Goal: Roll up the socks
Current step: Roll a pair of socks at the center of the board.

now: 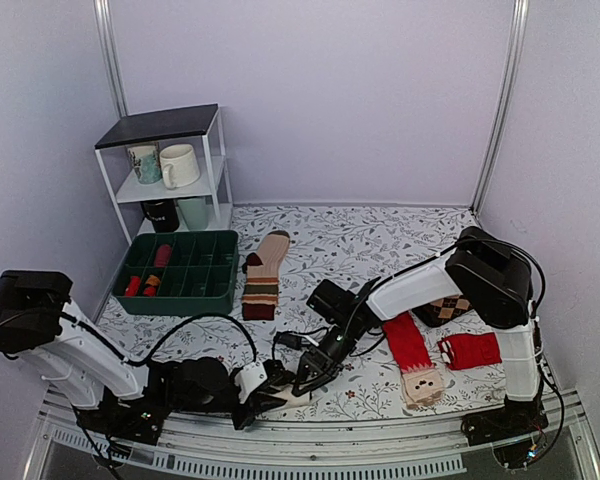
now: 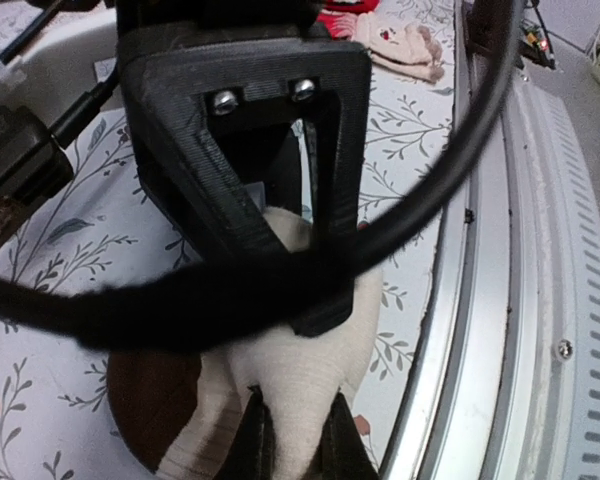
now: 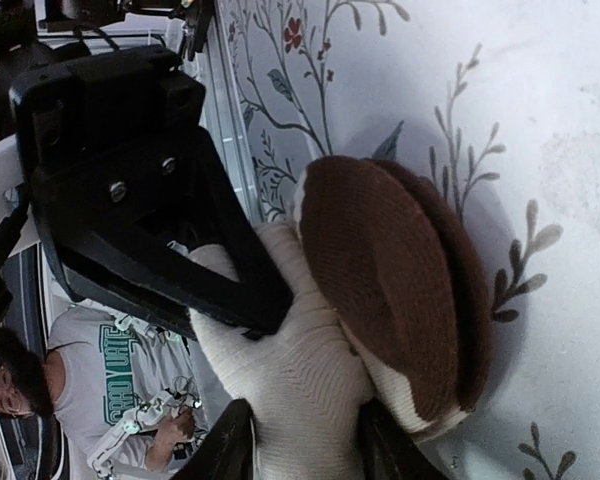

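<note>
Left wrist view — we are gripping the bunched sock [image 2: 315,350] with the left hand [image 2: 298,442], right hand [image 3: 302,445] opening around it.

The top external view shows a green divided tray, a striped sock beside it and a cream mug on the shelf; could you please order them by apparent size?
1. green divided tray, clearly the largest
2. striped sock
3. cream mug, the smallest; it stands farther back, but the gap looks too wide for that to change the order
</note>
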Tool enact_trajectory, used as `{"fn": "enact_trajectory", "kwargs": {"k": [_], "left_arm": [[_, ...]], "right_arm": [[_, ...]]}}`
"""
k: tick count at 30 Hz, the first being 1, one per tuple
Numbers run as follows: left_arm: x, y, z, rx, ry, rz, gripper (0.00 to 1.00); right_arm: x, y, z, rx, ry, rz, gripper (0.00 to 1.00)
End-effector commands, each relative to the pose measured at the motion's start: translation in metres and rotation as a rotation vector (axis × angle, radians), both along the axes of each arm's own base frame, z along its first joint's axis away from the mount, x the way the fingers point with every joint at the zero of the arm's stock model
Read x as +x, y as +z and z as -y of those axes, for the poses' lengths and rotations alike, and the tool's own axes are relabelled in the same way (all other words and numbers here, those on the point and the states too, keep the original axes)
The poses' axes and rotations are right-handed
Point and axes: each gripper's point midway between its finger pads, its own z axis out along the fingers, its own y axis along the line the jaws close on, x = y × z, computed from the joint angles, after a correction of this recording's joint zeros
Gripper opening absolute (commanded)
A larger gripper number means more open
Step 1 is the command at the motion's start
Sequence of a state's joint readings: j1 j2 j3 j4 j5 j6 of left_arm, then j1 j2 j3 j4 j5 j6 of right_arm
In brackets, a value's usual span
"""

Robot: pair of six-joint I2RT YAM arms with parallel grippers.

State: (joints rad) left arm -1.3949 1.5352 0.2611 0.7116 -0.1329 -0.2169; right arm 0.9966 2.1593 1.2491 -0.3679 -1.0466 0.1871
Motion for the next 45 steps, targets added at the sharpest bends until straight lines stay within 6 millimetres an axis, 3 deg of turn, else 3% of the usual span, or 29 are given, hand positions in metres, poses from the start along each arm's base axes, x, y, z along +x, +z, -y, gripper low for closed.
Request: {"fn": "enact_trajectory", "kwargs": {"k": [1, 6, 8, 11, 15, 18, 21, 25, 31, 38, 45], "left_arm": [[-0.008, -0.04, -0.029, 0.121, 0.011, -0.192, 0.0], [-0.005, -0.049, -0.035, 0.133, 0.039, -0.277, 0.0], [-0.004, -0.051, -0.037, 0.134, 0.046, -0.304, 0.0], [-0.002, -0.054, -0.038, 0.137, 0.057, -0.328, 0.0], [-0.002, -0.056, -0.039, 0.138, 0.059, -0.351, 0.0], [-0.001, -0.057, -0.04, 0.139, 0.061, -0.363, 0.0], [0.0, -0.057, -0.042, 0.136, 0.068, -0.373, 0.0], [0.0, -0.057, -0.042, 0.133, 0.068, -0.375, 0.0], [0.0, -0.057, -0.042, 0.131, 0.066, -0.377, 0.0], [0.0, -0.057, -0.043, 0.128, 0.071, -0.377, 0.0], [-0.001, -0.057, -0.043, 0.129, 0.068, -0.376, 0.0]], "right_arm": [[0.018, -0.07, 0.023, -0.234, -0.093, 0.165, 0.4], [0.056, -0.032, -0.005, -0.018, -0.162, 0.413, 0.48], [0.069, -0.005, -0.015, 0.113, -0.199, 0.533, 0.5], [0.08, 0.039, -0.014, 0.307, -0.281, 0.698, 0.58], [0.075, 0.078, 0.004, 0.51, -0.356, 0.888, 0.63], [0.053, 0.095, 0.015, 0.657, -0.33, 1.001, 0.64], [0.027, 0.096, 0.018, 0.742, -0.264, 1.004, 0.64], [0.005, 0.08, 0.011, 0.742, -0.174, 0.985, 0.64], [0.002, 0.071, 0.006, 0.729, -0.145, 0.985, 0.65], [-0.006, 0.038, 0.001, 0.625, -0.05, 0.904, 0.65], [-0.004, 0.014, 0.01, 0.483, -0.03, 0.888, 0.64]]}}
